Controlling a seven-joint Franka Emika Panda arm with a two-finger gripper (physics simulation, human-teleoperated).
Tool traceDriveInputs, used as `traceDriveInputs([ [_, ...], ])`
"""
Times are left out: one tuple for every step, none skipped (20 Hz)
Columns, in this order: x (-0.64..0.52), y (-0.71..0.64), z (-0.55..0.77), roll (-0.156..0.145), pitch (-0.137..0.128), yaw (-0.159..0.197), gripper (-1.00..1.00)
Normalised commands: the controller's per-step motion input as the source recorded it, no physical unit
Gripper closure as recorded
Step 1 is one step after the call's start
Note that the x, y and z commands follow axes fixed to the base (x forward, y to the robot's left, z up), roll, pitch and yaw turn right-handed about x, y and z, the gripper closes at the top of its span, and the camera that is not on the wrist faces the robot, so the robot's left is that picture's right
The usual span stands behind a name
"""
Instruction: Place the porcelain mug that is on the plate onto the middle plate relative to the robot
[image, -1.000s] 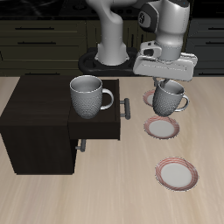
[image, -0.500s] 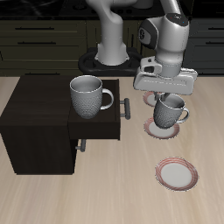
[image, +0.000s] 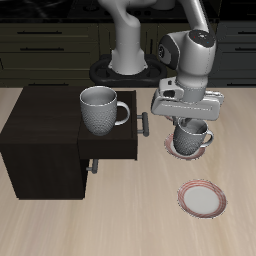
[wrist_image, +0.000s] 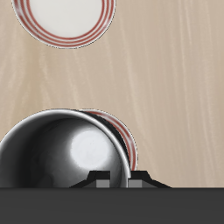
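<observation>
mug: porcelain mug (image: 190, 139) sits over middle plate (image: 168, 148), ready for release
gripper (image: 187, 120): jaws clamped on mug rim
spare plate (image: 203, 198): near table front edge

Mug (wrist_image: 61, 162) seen from above, grey inside, over plate (wrist_image: 125, 140) whose ringed rim peeks out beside it. Another plate (wrist_image: 68, 22) apart on wood table (wrist_image: 175, 87). Gripper (wrist_image: 120, 183) fingertips at mug rim.
</observation>
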Motion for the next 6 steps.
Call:
traceDriveInputs([
  [-0.09,0.04,-0.19,-0.048,0.15,-0.065,1.0],
  [-0.13,-0.06,-0.08,-0.103,0.045,-0.097,-1.0],
  [-0.23,0.34,-0.08,0.237,0.142,-0.024,-1.0],
  [-0.03,-0.07,0.09,-0.075,-0.089,0.054,-1.0],
  [0.04,0.07,0.03,0.068,0.08,-0.035,-1.0],
  [0.03,-0.02,0.09,-0.015,-0.03,0.007,-1.0],
])
